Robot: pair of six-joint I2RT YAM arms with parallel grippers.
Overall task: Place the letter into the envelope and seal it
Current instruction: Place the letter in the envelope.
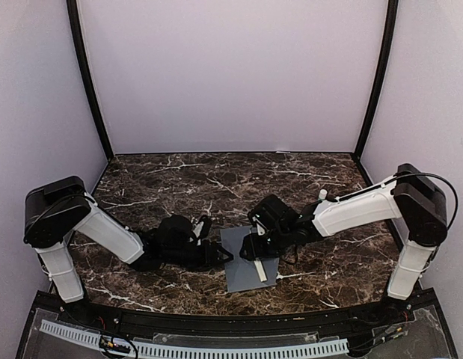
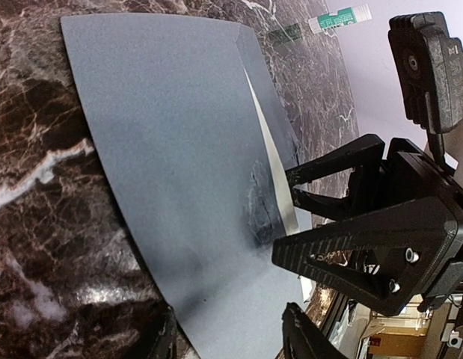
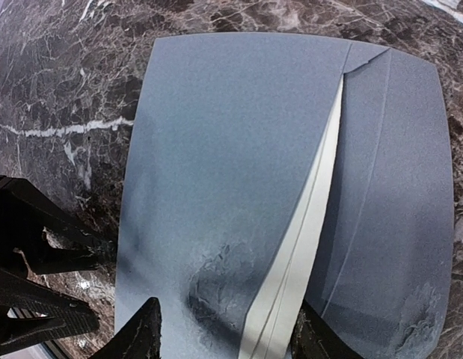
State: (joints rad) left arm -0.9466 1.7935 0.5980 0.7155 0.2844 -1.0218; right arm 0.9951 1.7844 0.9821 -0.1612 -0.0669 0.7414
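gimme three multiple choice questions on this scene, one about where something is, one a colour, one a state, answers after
1. Where does the envelope lie?
A. flat on the marble table, between the two arms
B. propped against the back wall
C. lifted in the air

2. What colour is the envelope?
A. red
B. slate grey
C. yellow

3. How is the letter placed?
A. bare beside the envelope
B. tucked inside, with only a narrow cream strip showing at the flap's edge
C. crumpled into a ball

Answers:
1 A, it rests flat on the marble, with the left gripper at its left edge and the right gripper over it.
2 B, both wrist views show plain grey paper.
3 B, only a cream sliver shows between the flap and the body.
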